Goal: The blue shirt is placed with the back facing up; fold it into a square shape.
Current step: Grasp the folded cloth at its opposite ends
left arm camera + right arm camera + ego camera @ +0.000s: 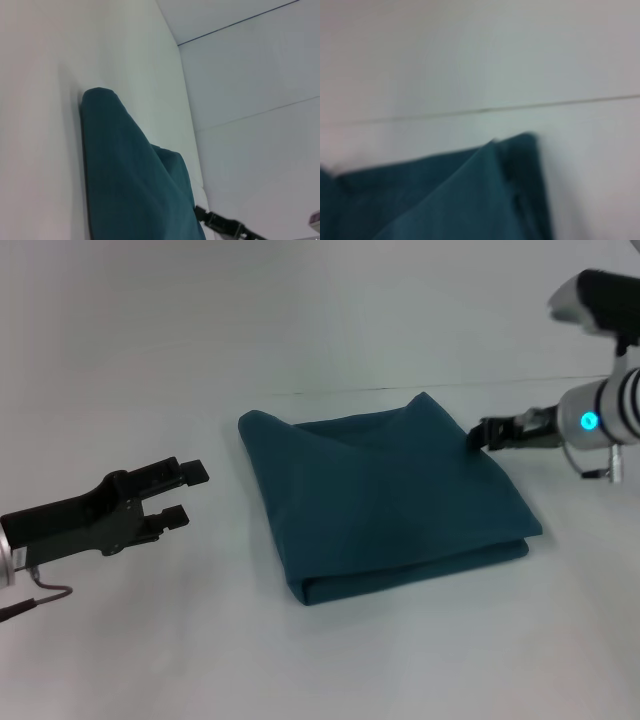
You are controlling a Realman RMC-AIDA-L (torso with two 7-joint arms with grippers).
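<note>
Teal knit, the shirt (385, 495) lies mid-bench as a rough four-sided packet, its doubled fold edge along the near side and one far corner peaking upward. The bench (150, 360) is plain white.

The right pincer (480, 433) sits at the shirt's right edge, touching the cloth near the far-right corner; whether it pinches the fabric or merely rests against it I cannot tell. The left pincer (185, 494) hovers spread and empty, well apart from the shirt's left edge.

By my judgement the folding is nearly finished and what remains is squaring the shape. To do that well, the right arm should tug the far-right corner outward only enough to flatten the peak, keeping low so the layers do not lift apart. Soft knit drags and bunches easily, so any pull should be short and straight, and release should come before retreat.
</note>
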